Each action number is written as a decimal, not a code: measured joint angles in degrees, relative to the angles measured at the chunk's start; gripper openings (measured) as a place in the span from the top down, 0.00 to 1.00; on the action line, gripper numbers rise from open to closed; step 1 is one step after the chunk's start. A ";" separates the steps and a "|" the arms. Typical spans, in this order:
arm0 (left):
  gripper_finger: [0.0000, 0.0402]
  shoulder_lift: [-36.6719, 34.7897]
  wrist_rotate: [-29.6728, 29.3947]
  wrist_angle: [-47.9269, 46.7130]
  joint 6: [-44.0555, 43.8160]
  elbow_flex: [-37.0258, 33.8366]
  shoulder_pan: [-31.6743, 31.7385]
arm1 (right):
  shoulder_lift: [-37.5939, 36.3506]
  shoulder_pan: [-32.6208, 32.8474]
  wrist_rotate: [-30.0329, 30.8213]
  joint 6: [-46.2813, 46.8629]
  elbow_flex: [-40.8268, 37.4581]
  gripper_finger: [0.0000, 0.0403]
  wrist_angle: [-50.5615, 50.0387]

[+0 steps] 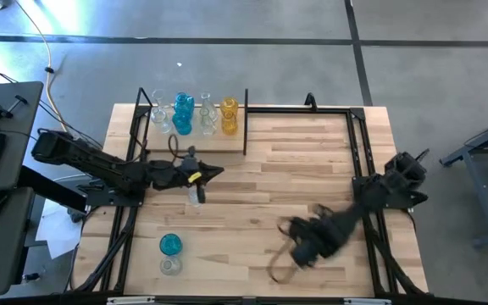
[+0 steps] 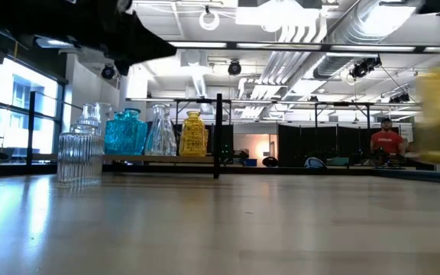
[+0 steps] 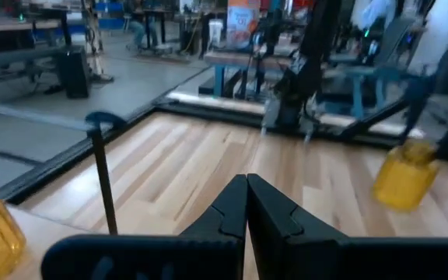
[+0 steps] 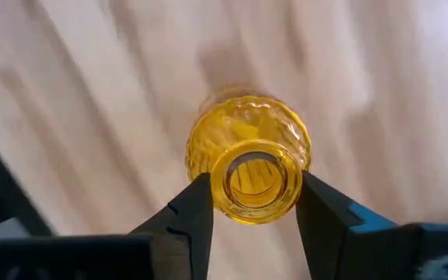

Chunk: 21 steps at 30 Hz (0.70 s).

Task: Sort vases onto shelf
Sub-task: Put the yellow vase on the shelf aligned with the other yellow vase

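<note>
The right gripper [image 4: 251,210] is clamped across the neck of an amber vase [image 4: 249,159], one finger on each side of the rim; the right wrist view looks straight down the mouth, so the vase's long axis stands upright, in line with the camera's line of sight. In the high view this gripper [image 1: 305,244] sits well out from the shelf [image 1: 197,135], toward the near right part of the table [image 1: 312,169], its outline blurred, and the vase itself cannot be made out beneath it there. The shelf lies up and to the left of the held vase, across the open tabletop, and already carries teal, clear and amber vases between its black end posts. My judgement: the coming move is a carry toward the left gripper with the right gripper tipped to level, and the grip on the narrow neck leaves the heavier belly unsupported, so sway is the risk. The left gripper [image 1: 214,172] is fully closed on nothing and hovers just in front of the shelf, with a clear vase [image 1: 196,196] just beside it. A teal vase [image 1: 170,245] and another clear vase [image 1: 170,265] stand far from the shelf at the near left edge, closer to the left arm.
</note>
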 joint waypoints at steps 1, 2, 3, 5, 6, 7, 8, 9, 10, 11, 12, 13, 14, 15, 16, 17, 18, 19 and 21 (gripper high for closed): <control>1.00 -0.95 0.06 0.07 0.13 -0.27 0.02 | 0.00 -2.70 0.57 -4.94 0.78 0.69 0.53; 1.00 -1.89 0.04 -0.62 0.14 -0.46 0.02 | -0.02 -5.41 1.28 -9.98 1.49 0.69 1.14; 1.00 -2.62 0.02 -1.56 0.16 -0.48 0.02 | 0.00 -8.04 2.03 -14.90 2.11 0.69 2.31; 1.00 -3.70 -0.07 -2.56 0.20 -0.48 0.02 | 0.40 -13.48 3.17 -24.56 3.55 0.69 4.84; 1.00 -4.03 -0.15 -2.91 0.22 -0.46 0.02 | 0.79 -15.95 3.40 -28.94 4.27 0.69 6.14; 1.00 -4.19 -0.33 -3.41 0.22 -0.46 0.02 | 1.38 -18.41 3.43 -33.42 5.08 0.69 7.51; 1.00 -4.19 -0.59 -3.77 0.25 -0.46 0.02 | 2.00 -20.71 3.40 -37.53 5.82 0.69 9.04; 1.00 -4.19 -1.04 -4.21 0.30 -0.46 0.02 | 2.80 -22.79 3.43 -41.11 6.66 0.69 10.52; 1.00 -4.19 -1.59 -4.56 0.53 -0.46 0.02 | 3.60 -24.64 3.38 -44.18 7.65 0.69 11.70; 1.00 -4.20 -2.10 -4.98 0.57 -0.46 0.05 | 4.47 -26.29 3.10 -46.89 8.63 0.69 12.43; 1.00 -4.20 -2.53 -5.39 0.57 -0.46 0.06 | 5.57 -27.77 2.85 -49.19 9.66 0.69 12.75; 1.00 -4.20 -2.84 -5.71 0.55 -0.46 0.06 | 6.74 -28.99 2.65 -51.29 10.58 0.69 12.82; 1.00 -4.20 -2.93 -5.78 0.53 -0.46 0.06 | 8.09 -30.06 2.40 -53.25 11.59 0.69 12.76; 1.00 -4.20 -2.93 -5.76 0.59 -0.46 0.06 | 9.57 -31.04 2.27 -55.08 12.60 0.69 12.87; 1.00 -4.20 -2.93 -5.76 0.60 -0.46 0.06 | 10.87 -31.87 2.16 -56.53 13.71 0.69 13.03; 1.00 -4.20 -2.93 -5.79 0.60 -0.46 0.06 | 12.14 -32.62 1.91 -57.75 14.83 0.69 13.06; 1.00 -4.20 -2.93 -5.81 0.63 -0.46 0.06 | 13.32 -33.25 1.67 -58.82 16.05 0.69 13.02; 1.00 -4.20 -2.93 -5.84 0.64 -0.46 0.06 | 14.51 -33.80 1.63 -60.02 17.26 0.69 13.09; 1.00 -4.20 -2.96 -5.92 0.64 -0.46 0.06 | 16.46 -34.70 1.51 -61.70 19.21 0.69 13.06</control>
